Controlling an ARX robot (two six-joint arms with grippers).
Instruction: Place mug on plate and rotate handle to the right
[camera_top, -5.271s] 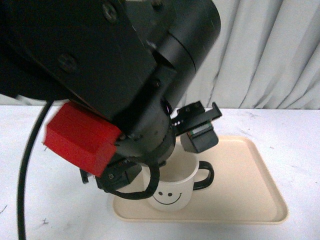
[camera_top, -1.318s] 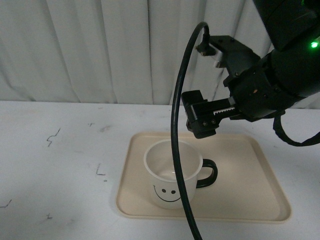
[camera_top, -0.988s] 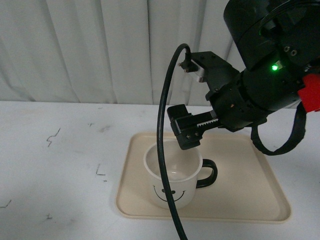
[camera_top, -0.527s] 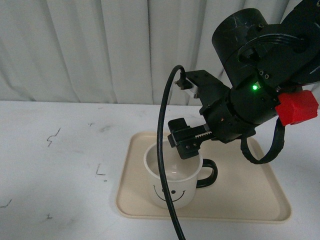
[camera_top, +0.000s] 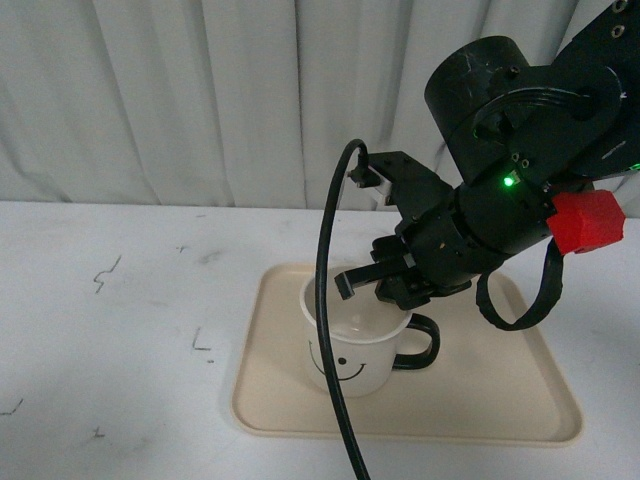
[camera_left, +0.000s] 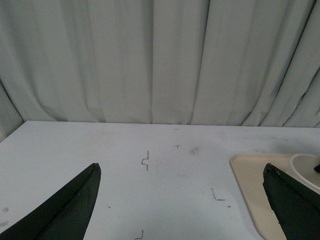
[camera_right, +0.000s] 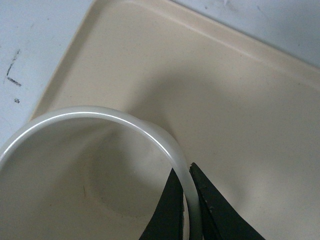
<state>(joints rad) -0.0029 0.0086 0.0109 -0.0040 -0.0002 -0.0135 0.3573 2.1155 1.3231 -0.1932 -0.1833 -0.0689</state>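
Right wrist view, right tool (camera_right: 188, 194) pinching mug (camera_right: 100, 114) rim

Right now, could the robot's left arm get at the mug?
Probably, but awkwardly. The left gripper is open, with only table between it and the mug. The right gripper pinches the mug's rim, and its cable hangs in front, so only the mug's left side looks free.

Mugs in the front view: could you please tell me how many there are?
1. The mug is over the tray's left half, its rim pinched by the right pincer; none seems hidden.
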